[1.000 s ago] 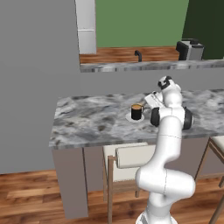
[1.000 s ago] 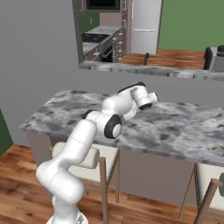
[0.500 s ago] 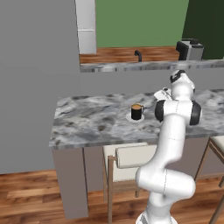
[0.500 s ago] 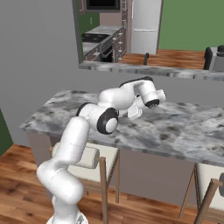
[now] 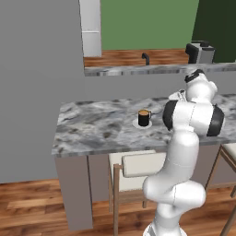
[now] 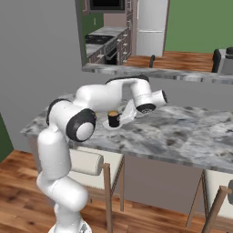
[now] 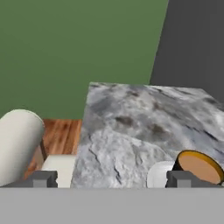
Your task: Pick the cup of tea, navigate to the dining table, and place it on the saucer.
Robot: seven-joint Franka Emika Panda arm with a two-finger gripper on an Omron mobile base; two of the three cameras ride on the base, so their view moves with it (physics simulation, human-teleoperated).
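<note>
- Cup of tea (image 5: 144, 118): a small black mug standing upright on the saucer (image 5: 138, 124), its handle turned toward the right in the left base view.
- Contents of the cup: orange-brown liquid fills it to near the rim; the surface shows as a flat orange disc in the hand view, at the lower right.
- Saucer: a small round white dish, a little wider than the cup, lying flat on the counter (image 5: 97, 129); its rim shows around the base of the cup.
- Counter: a tall island with a grey-white marbled stone top and plain grey sides. The cup and saucer sit toward the middle of the top, nearer the far edge than the front edge in the left base view.
- Claw (image 7: 111, 179): its two dark finger tips stand wide apart, with nothing between them. The right-hand tip in the hand view lies just in front of the cup; whether it touches the cup cannot be told.
- Arm: in the right base view the white wrist hangs just beside the cup, to its right and slightly above the counter.
- Stool (image 5: 138, 164): a cream padded seat back on a wooden frame, tucked under the front edge of the counter.
- Rear ledge (image 5: 138, 70): a second marbled surface behind the counter carries a black tap (image 5: 145, 58).
</note>
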